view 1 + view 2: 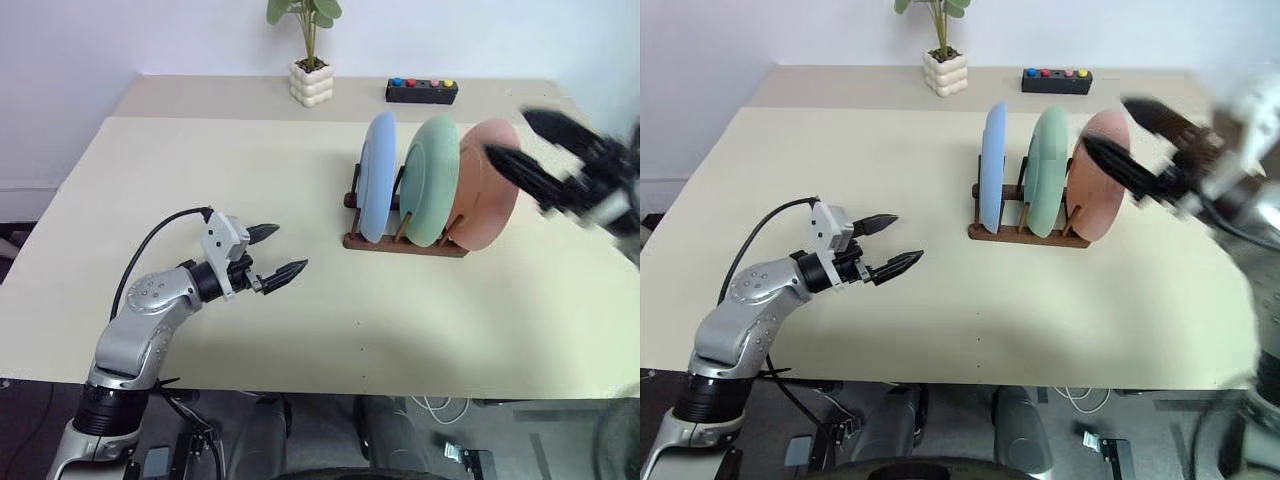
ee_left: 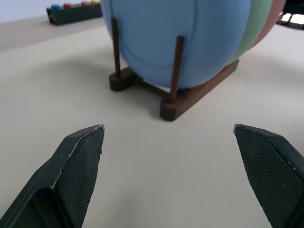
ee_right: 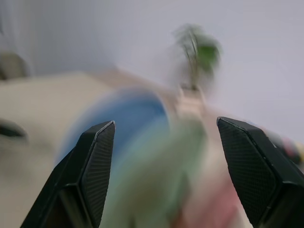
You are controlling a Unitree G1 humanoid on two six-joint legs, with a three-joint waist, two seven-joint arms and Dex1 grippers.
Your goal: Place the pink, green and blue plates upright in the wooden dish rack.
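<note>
All three plates stand upright in the wooden dish rack point(image 1: 405, 241) at the table's middle right: the blue plate point(image 1: 377, 175) on the left, the green plate point(image 1: 433, 180) in the middle, the pink plate point(image 1: 487, 190) on the right. My right gripper point(image 1: 508, 133) hovers open and blurred just right of the pink plate's upper edge, holding nothing. My left gripper point(image 1: 290, 247) is open and empty low over the table, left of the rack and pointing toward it. The left wrist view faces the blue plate point(image 2: 180, 38) between the rack's pegs point(image 2: 176, 66).
A small potted plant point(image 1: 312, 60) and a black box with coloured buttons point(image 1: 422, 91) sit along the far side of the table. The beige table point(image 1: 200, 180) has open room to the left and in front of the rack.
</note>
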